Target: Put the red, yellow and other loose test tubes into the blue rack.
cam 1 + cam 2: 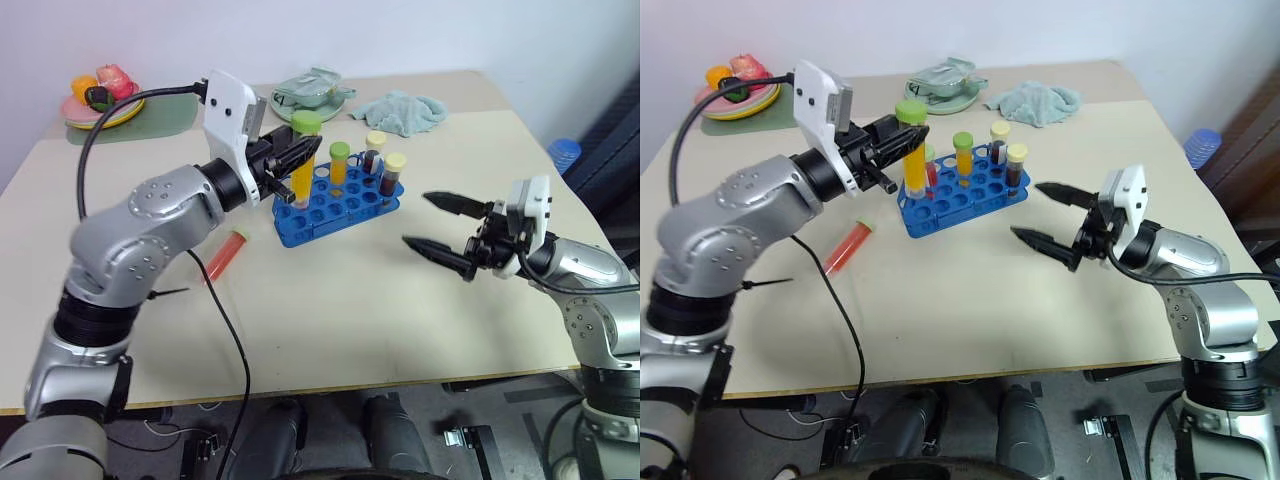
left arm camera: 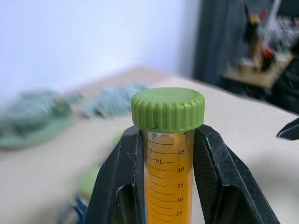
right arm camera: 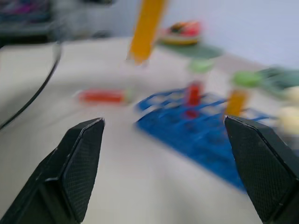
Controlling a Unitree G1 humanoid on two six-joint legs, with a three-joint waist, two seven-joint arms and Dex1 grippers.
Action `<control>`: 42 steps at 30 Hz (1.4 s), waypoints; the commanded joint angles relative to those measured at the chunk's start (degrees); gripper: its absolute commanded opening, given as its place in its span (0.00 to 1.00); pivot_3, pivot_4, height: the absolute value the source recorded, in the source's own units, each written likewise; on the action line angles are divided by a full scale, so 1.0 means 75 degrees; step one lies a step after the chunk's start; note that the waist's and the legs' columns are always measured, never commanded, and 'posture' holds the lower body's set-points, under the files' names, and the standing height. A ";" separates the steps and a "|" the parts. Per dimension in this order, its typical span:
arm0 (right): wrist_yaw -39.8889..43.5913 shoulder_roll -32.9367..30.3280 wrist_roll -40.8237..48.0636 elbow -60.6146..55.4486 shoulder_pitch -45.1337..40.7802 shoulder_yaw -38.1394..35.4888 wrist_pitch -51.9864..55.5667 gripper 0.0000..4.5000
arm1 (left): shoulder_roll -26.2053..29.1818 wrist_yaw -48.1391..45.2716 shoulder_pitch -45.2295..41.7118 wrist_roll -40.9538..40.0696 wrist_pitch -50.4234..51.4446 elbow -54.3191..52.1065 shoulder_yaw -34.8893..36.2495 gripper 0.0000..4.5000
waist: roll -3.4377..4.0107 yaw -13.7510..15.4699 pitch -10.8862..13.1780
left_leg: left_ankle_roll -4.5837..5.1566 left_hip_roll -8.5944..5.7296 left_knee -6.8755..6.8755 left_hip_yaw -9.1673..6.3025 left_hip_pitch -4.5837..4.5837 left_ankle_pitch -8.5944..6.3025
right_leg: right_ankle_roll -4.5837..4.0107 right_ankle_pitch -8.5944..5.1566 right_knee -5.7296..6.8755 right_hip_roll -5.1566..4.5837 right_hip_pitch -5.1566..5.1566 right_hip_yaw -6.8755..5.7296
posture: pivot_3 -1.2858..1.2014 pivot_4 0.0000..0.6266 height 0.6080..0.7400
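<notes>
At centre left, a red tube (image 1: 225, 254) lay loose on the bench (image 1: 340, 320). My left fingers (image 1: 300, 155) were clamped on a green-capped yellow tube (image 1: 304, 160), upright above the blue rack (image 1: 335, 205) at upper centre. At right, my right fingers (image 1: 440, 230) stood wide apart, empty.

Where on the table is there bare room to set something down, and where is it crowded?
Free: the wide near stretch between the red tube and the open right pincer. Crowded: the back edge, with the fruit plate, the green dish and the cloth, and around the blue rack, where the left pincer holds the yellow tube.
</notes>
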 commanded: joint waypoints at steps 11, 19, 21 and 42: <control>-0.1054 -0.0353 0.0340 -0.1280 0.0369 -0.0901 0.0537 0.93 | -0.3356 -0.1092 -0.0341 0.3147 -0.3846 0.3557 -0.0357 0.19 | -0.0009 0.0188 0.0005 | 0.0020 -0.0005 0.0027 -0.0002 -0.0004 -0.0010 | 0.0015 0.0009 -0.0013 -0.0002 0.0018 -0.0008 | 0.52 0.24 1.00; -0.0844 -0.0860 0.0655 -0.1655 0.1252 -0.1540 0.0832 0.93 | -0.4247 -0.1186 -0.1053 0.3915 -0.4947 0.5609 -0.0127 0.19 | -0.0011 0.0200 0.0006 | 0.0025 -0.0005 0.0028 0.0001 -0.0003 -0.0013 | 0.0019 0.0011 -0.0013 -0.0002 0.0020 -0.0008 | 0.52 0.24 1.00; -0.0877 -0.0922 0.0811 -0.1730 0.1423 -0.1657 0.0943 0.93 | -0.4366 -0.1208 -0.1166 0.4034 -0.5143 0.5943 -0.0056 0.19 | -0.0013 0.0194 0.0007 | 0.0027 -0.0006 0.0032 0.0000 -0.0003 -0.0014 | 0.0021 0.0011 -0.0013 -0.0002 0.0023 -0.0010 | 0.52 0.24 1.00; -0.0815 -0.1136 0.1024 -0.2260 0.2413 -0.2114 0.0926 0.93 | -0.4808 -0.1503 -0.1556 0.4536 -0.5470 0.7561 0.0370 0.19 | -0.0015 0.0194 0.0008 | 0.0055 -0.0007 0.0065 0.0001 -0.0003 -0.0031 | 0.0031 0.0015 -0.0013 -0.0001 0.0037 -0.0010 | 0.52 0.24 1.00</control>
